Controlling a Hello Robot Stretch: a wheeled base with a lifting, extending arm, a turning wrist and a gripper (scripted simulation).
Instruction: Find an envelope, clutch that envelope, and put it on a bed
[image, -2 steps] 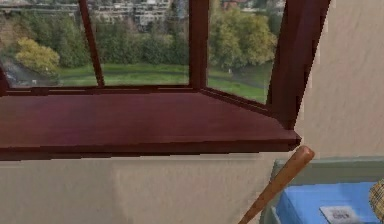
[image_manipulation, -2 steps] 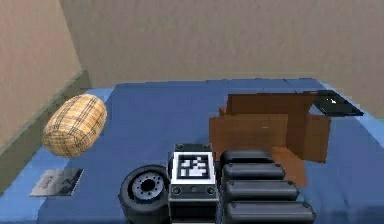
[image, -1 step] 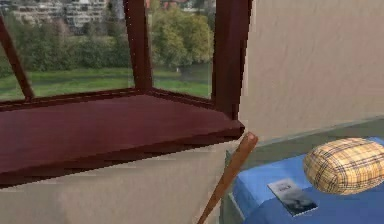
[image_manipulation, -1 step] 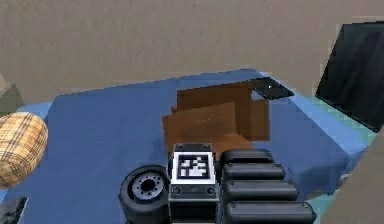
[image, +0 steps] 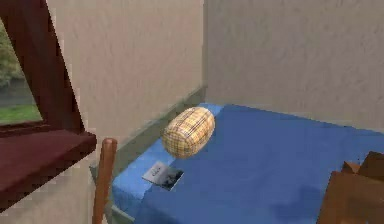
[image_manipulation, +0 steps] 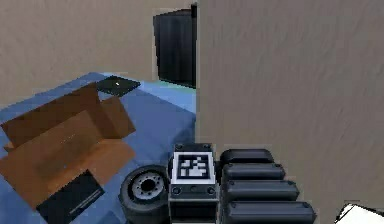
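In the forward view, at your far left stands a window (image: 18, 88) with a dark red-brown frame. Below it a wooden post (image: 103, 180) rises from the bottom edge. Just right of the post begins the bed (image: 270, 160), under a blue cover. Near the bed's left edge lies a small pale flat piece (image: 157, 172) (it could be the envelope, but it is too small to be sure). A dark flat thing (image: 174, 181) touches its right side. Farther along that edge, toward the wall corner, lies a checked roll pillow (image: 189, 131). A brown cardboard box (image: 355, 190) shows at the bed's lower right corner.

In the arm side view, you see the open box on the blue cover at the left, with a dark flat item (image_manipulation: 72, 197) at its lower end. Another dark flat piece (image_manipulation: 120, 86) lies near the bed's far edge. Right of the box sits the gripper (image_manipulation: 146, 192), beside a white marked square (image_manipulation: 195, 167). Its fingers cannot be made out, so you cannot tell whether it holds anything.
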